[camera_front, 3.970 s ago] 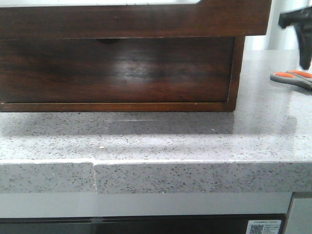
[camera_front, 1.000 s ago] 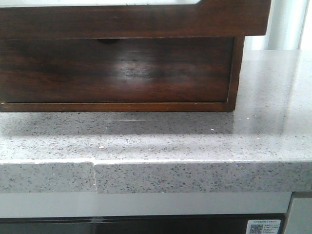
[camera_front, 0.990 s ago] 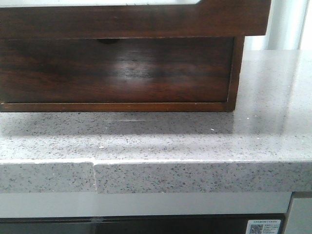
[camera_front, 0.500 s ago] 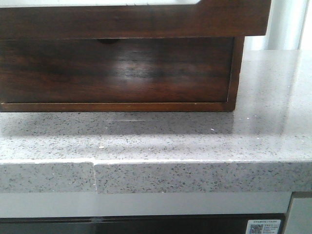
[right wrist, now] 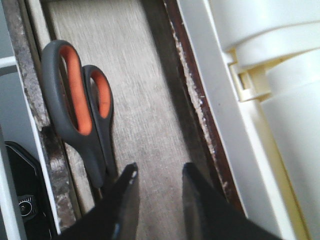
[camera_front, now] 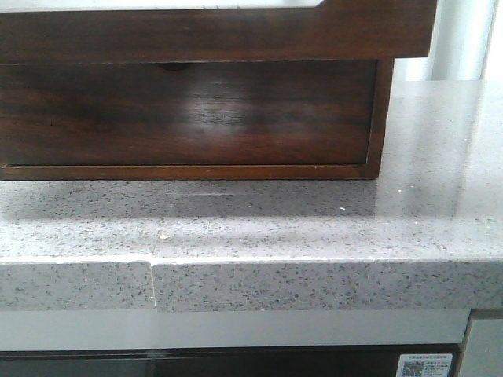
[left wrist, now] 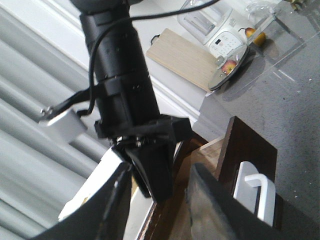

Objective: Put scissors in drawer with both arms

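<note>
The scissors (right wrist: pixel 97 145), grey-handled with orange-lined loops, lie flat on the pale floor of the drawer (right wrist: pixel 145 90), close along one side wall. My right gripper (right wrist: pixel 159 172) hangs open just above that floor, beside the scissors and not touching them. In the front view only the drawer (camera_front: pixel 236 35) front shows, pulled out over the unit below; neither gripper nor the scissors appear there. My left gripper (left wrist: pixel 161 170) is open, its fingers either side of a brown wooden edge of the drawer (left wrist: pixel 172 210). The right arm (left wrist: pixel 122 95) points down in front of it.
Below sits a similar drawer (camera_front: pixel 196 118) with a small half-round notch. The speckled grey counter (camera_front: pixel 314 228) runs to a front edge. A white appliance (right wrist: pixel 270 75) stands beside the drawer. A wooden board (left wrist: pixel 182 57) and a white cooker (left wrist: pixel 225 42) stand farther off.
Four seconds ago the scissors and the right gripper were at the right of the counter in the front view; both have left that view. Nothing has moved there over the last second.
</note>
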You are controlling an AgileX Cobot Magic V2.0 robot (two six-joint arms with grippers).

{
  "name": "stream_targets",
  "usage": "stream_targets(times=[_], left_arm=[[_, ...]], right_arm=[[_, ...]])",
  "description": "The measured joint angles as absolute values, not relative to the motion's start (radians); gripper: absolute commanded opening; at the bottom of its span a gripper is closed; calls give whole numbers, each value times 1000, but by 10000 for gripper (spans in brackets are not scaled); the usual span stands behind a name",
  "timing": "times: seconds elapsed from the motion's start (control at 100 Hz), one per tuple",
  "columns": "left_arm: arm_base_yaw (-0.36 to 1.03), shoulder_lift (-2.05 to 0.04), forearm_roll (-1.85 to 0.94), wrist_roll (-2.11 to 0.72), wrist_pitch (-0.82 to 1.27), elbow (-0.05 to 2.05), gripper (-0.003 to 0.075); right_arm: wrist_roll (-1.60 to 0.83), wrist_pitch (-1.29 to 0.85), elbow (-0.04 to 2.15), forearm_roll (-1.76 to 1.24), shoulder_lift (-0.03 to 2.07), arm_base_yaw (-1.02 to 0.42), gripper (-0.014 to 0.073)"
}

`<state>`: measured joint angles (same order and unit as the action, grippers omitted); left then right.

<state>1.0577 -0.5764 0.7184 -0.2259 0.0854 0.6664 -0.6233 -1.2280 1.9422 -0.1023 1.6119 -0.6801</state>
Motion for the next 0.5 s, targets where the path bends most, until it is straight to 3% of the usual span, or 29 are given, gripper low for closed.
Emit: stream_targets(times=[0.08,0.18,0.5], left_arm=[[1058,-544,717,-226,119,666,152],[1058,-497,695,-226,183,666,-25],[1058,-330,491,-226,292,656,-22]], right_arm=[[-623,-1221,1942,-102,1584,-680,-57],[-619,-1209,1942,-102,1540,-680,-57],[-585,-1115,1942,-165,1388,-680,-56]])
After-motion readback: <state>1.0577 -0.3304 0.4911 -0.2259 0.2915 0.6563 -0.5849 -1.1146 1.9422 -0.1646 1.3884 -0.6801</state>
